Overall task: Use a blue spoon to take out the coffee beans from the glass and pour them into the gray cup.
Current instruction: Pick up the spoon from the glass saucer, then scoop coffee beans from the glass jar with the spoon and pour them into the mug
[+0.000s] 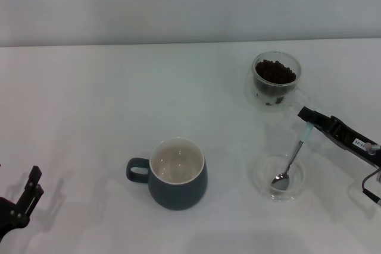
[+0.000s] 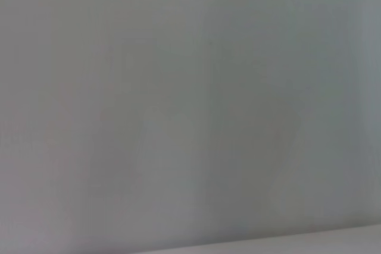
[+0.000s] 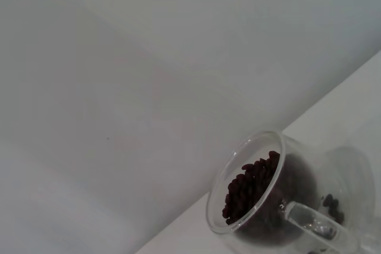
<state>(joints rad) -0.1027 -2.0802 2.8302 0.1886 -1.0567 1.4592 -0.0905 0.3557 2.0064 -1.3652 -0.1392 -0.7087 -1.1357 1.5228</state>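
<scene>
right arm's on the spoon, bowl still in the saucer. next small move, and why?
Probably lift the blue spoon clear of the saucer and carry it toward the glass. The right gripper holds its handle tip, the bowl looks empty, the coffee beans are still in the glass, and the gray cup holds none. The left gripper sits parked.

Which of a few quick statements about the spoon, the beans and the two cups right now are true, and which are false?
1. The coffee beans are in the glass. True.
2. The gray cup already holds beans. False: its cream inside shows no beans.
3. The blue spoon has its bowl resting in the clear saucer. True.
4. The left gripper holds the spoon. False: it sits low at the robot's left, away from everything; the right gripper is at the spoon's handle.
5. The gray cup's handle points toward the glass. False: it points to the robot's left.
</scene>
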